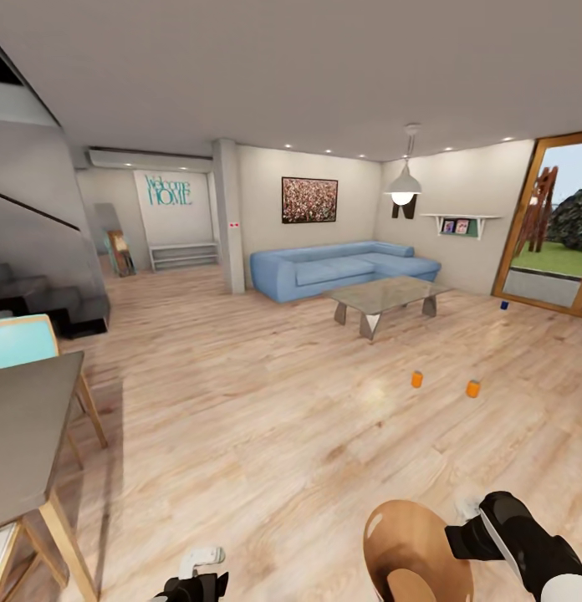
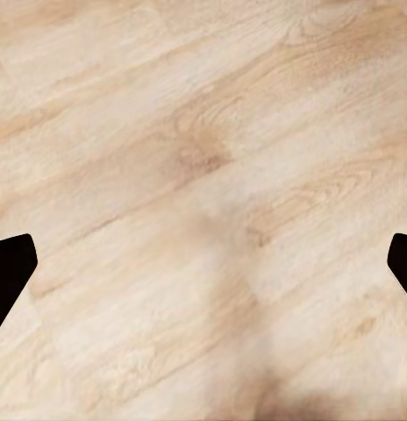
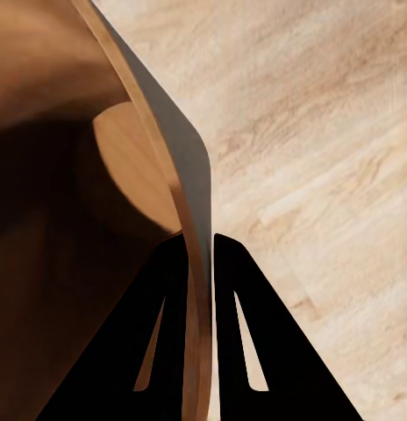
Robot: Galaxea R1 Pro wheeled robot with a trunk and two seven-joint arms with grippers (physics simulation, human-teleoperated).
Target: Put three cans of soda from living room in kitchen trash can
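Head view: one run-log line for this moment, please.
scene: living room | right claw: shut on tash can rim | left claw: open, empty | orange cans: floor | blue can: floor by glass door

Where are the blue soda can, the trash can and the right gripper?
blue soda can (image 1: 504, 305): head view, its side.
trash can (image 1: 383, 535): head view, inner wall.
right gripper (image 3: 200, 254): right wrist view, between fingertips clamping the rim.

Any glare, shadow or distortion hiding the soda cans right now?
Head view: wide-angle stretch at edges, soft sheen on floor, both orange cans clear, blue can tiny. Right wrist view: trash can interior deeply shadowed beside the right pincer. Left wrist view: faint blurry shadow on floor.
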